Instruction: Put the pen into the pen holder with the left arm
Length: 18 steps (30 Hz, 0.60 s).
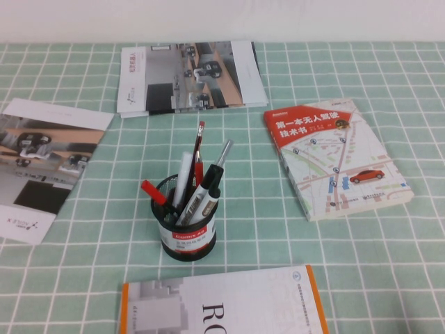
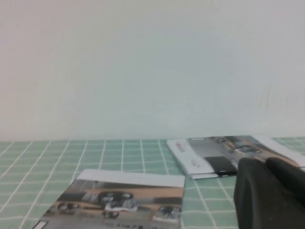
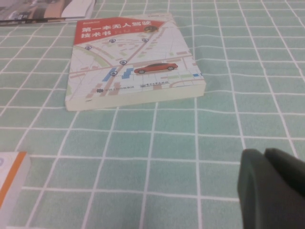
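Left gripper [image 2: 269, 191] sits closed and empty at the table's left, outside the high view. Right gripper [image 3: 271, 186] is parked at the right; its fingers are together. Nearest the left gripper lie two brochures [image 2: 119, 202]. Beyond them, toward table centre, stands the holder [image 1: 185, 224]. Pen [image 1: 185, 179] appears already inside it, long axis near upright, leaning slightly. Judgement: placement looks complete; left arm is nearer.

High view: raised, angled down over table [image 1: 389, 271]. Wrist views: low, close to cloth. Right wrist shares red book [image 1: 334, 156] [image 3: 131, 64]; left wrist shares far brochures [image 1: 188, 75] [image 2: 224, 155].
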Tool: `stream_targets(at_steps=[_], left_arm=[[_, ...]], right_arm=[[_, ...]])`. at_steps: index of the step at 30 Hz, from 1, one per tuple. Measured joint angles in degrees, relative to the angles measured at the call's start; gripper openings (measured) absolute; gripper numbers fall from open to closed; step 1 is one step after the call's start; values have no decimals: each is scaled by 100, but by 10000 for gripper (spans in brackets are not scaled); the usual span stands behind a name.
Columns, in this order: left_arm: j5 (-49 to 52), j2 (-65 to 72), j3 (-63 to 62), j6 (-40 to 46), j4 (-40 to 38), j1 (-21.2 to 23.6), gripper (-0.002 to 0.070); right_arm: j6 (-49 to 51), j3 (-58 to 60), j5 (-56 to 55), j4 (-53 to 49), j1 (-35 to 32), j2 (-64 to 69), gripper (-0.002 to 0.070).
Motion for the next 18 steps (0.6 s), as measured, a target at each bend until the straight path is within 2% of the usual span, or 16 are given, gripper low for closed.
stream_targets(at_steps=[3, 13, 18], left_arm=[[294, -42, 22, 58, -53, 111, -3], [2512, -42, 36, 212, -133, 138, -3], [2629, -42, 25, 247, -133, 138, -3]], right_arm=[[0, 0, 0, 0, 0, 0, -20], [0, 0, -10, 0, 0, 0, -20], [0, 0, -10, 0, 0, 0, -20]])
